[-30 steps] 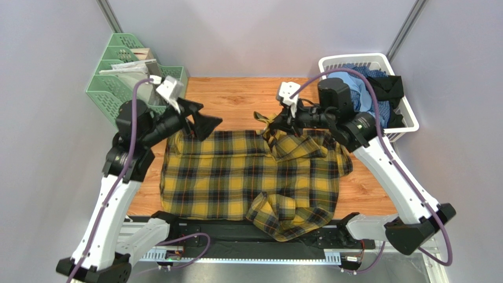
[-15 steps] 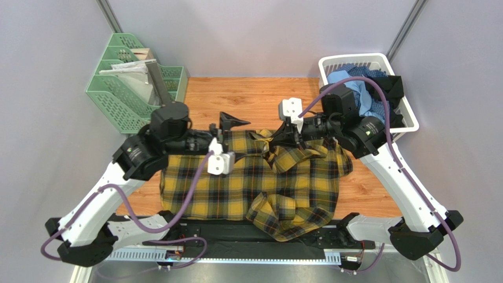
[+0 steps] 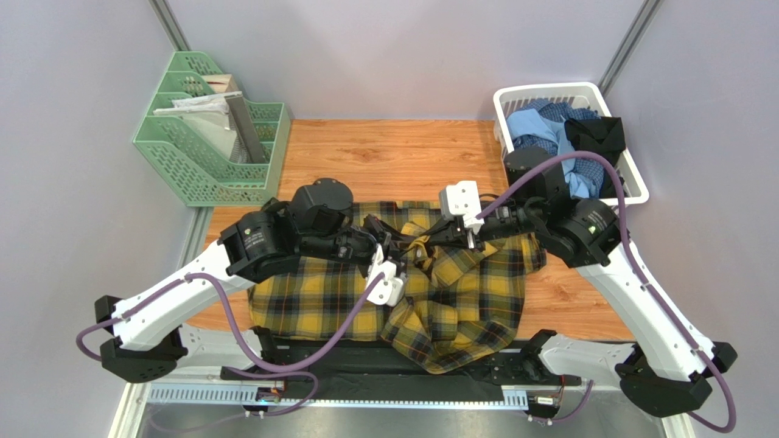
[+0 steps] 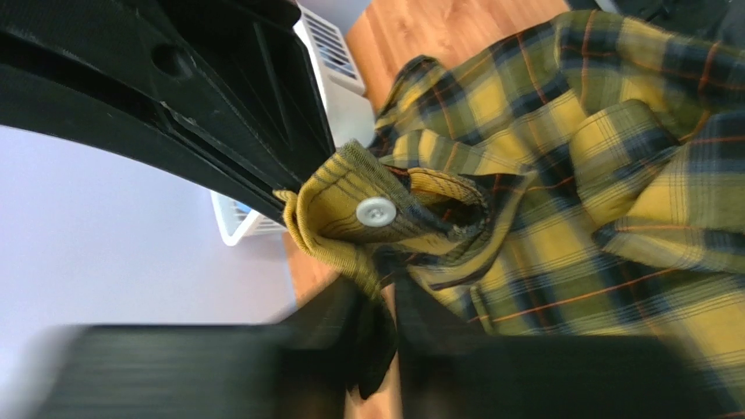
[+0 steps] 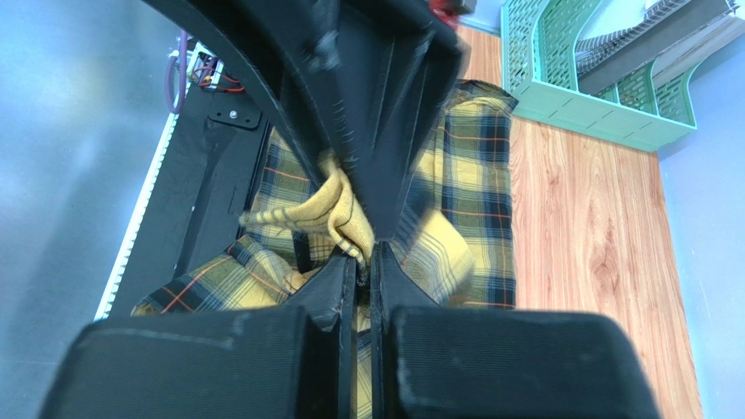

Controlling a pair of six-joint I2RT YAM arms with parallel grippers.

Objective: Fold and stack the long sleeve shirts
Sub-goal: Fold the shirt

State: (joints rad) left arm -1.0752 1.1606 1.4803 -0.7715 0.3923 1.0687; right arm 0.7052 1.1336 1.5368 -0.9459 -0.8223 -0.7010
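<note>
The mustard and black plaid long sleeve shirt (image 3: 320, 301) lies spread on the wooden table, bunched at its middle and right. My left gripper (image 3: 395, 245) reaches in from the left and is shut on a raised fold (image 4: 350, 253) of that shirt, just below a white button (image 4: 376, 211). My right gripper (image 3: 422, 239) comes from the right and is shut on the same raised bunch (image 5: 337, 214), its jaws pressed together on the cloth. The two grippers meet almost tip to tip. More shirts, light blue (image 3: 539, 128) and black, lie in the white basket.
A white basket (image 3: 539, 93) stands at the table's far right corner. A green file organizer (image 3: 197, 146) with papers stands at the far left. Bare wood (image 3: 393, 160) lies beyond the shirt. A sleeve (image 3: 448, 342) hangs over the near edge.
My left arm swung down from the far left to the shirt's middle, and its jaws narrowed onto the raised fold. My right gripper kept its hold and lowered slightly.
</note>
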